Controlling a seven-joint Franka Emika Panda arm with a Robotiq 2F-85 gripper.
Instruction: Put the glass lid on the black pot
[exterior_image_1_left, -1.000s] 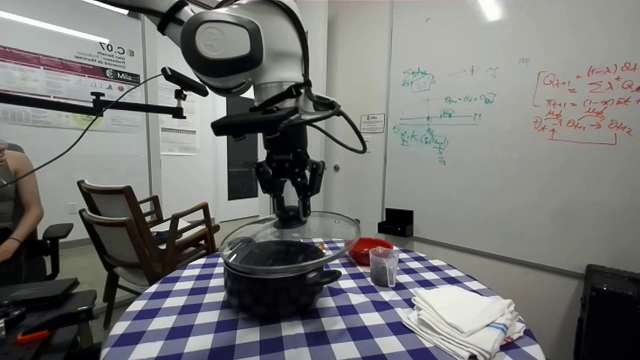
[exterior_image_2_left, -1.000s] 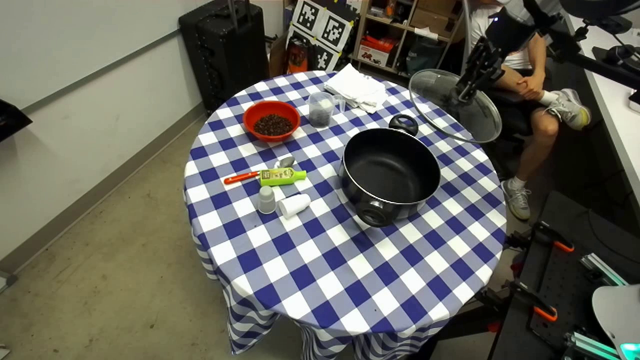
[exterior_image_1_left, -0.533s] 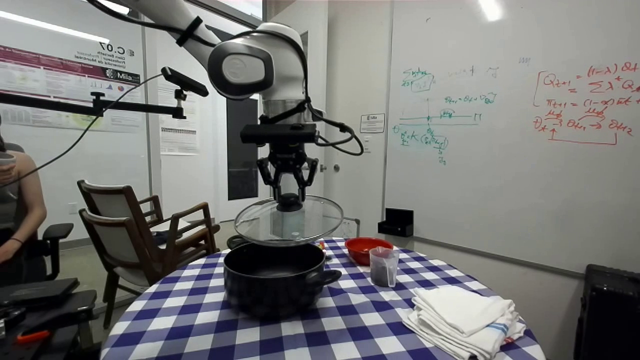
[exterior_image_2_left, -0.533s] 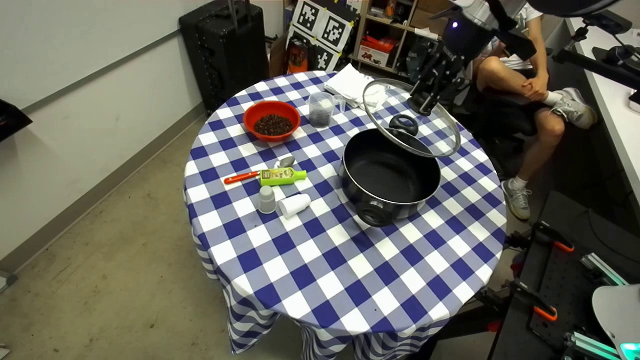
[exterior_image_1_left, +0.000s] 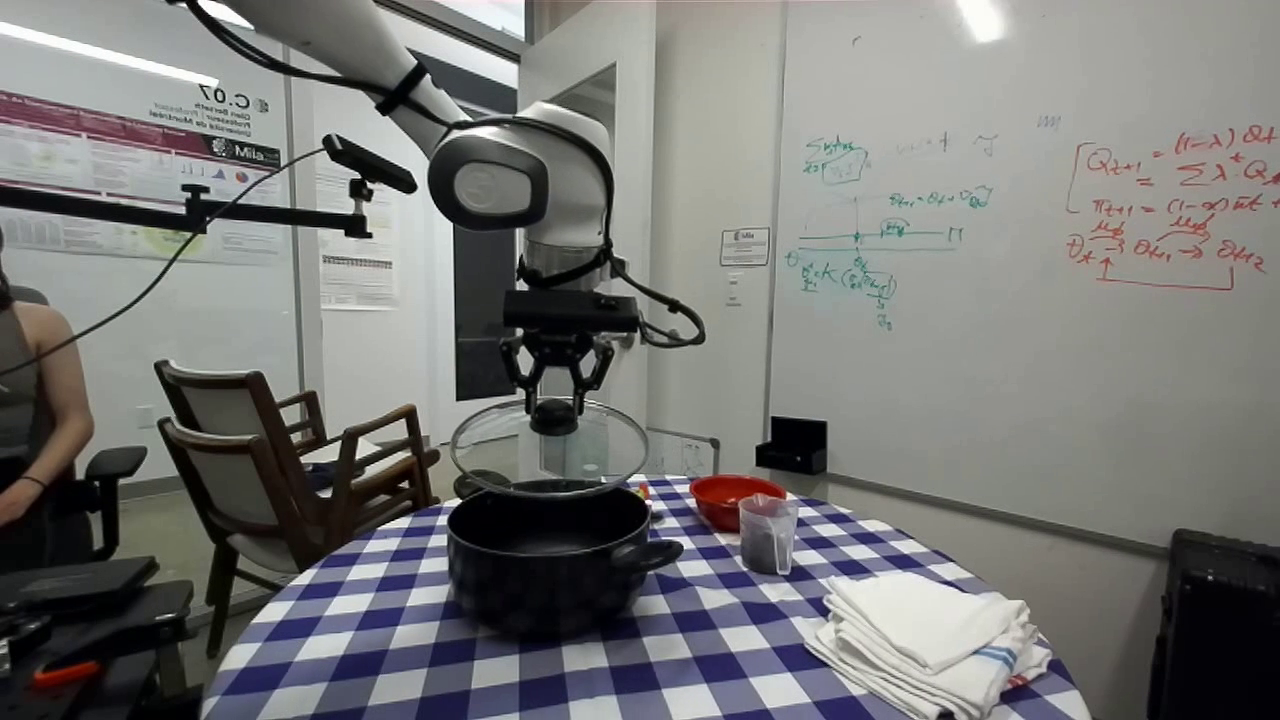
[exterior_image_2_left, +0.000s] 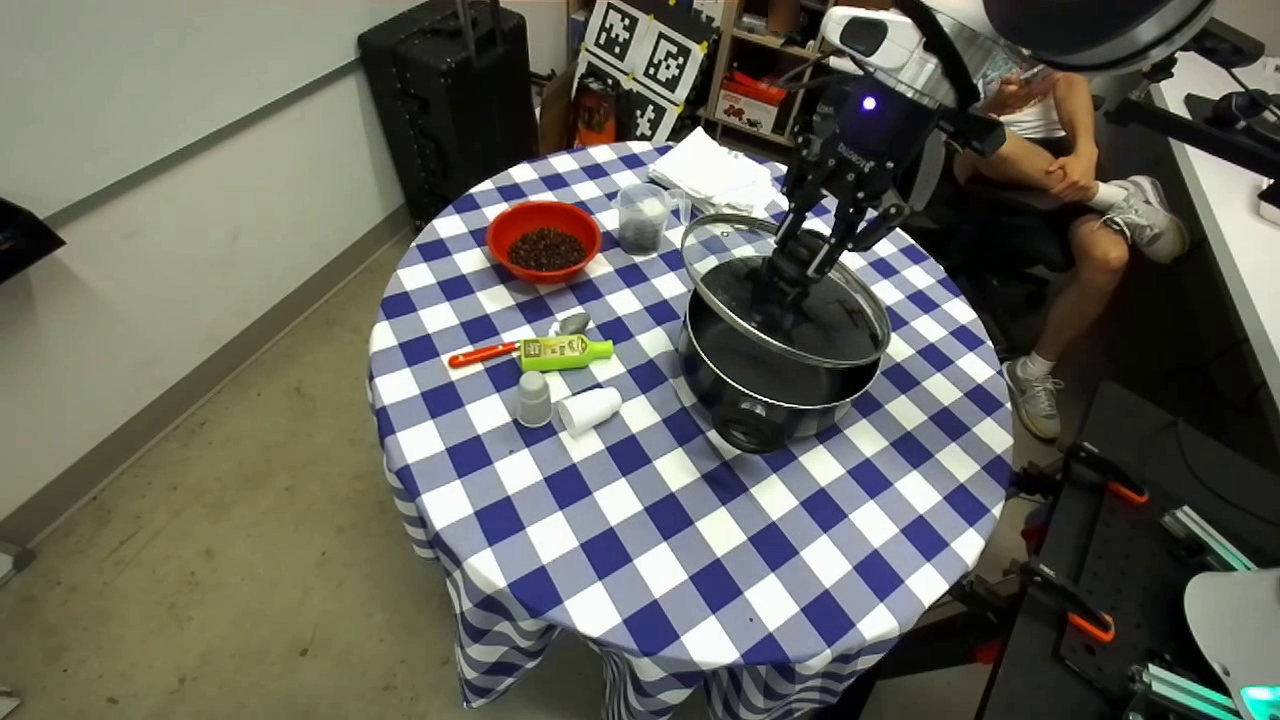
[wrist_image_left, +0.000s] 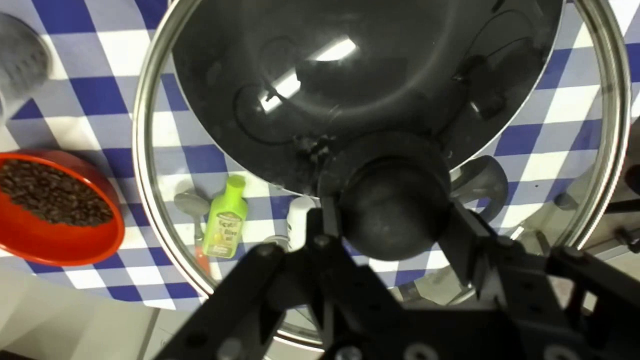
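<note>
Glass lid (exterior_image_1_left: 550, 458): held tilted over the black pot (exterior_image_1_left: 548, 575); the two do not touch.
Gripper (exterior_image_1_left: 554, 408): yours pinches the lid's dark knob (wrist_image_left: 395, 215) from both sides.
Black pot: upright on the checked tablecloth (exterior_image_2_left: 620, 560); your wrist view shows it through the lid.
Red bowl (exterior_image_2_left: 545, 216): dark brown beans (wrist_image_left: 55, 195) inside, apart from your pot.
Measuring cup (exterior_image_2_left: 640, 222): between the red bowl and the white cloths (exterior_image_1_left: 930, 640).
Green bottle (exterior_image_2_left: 558, 352): on its side, near an upright grey container (exterior_image_2_left: 534, 402) and a spoon (exterior_image_2_left: 574, 323).
</note>
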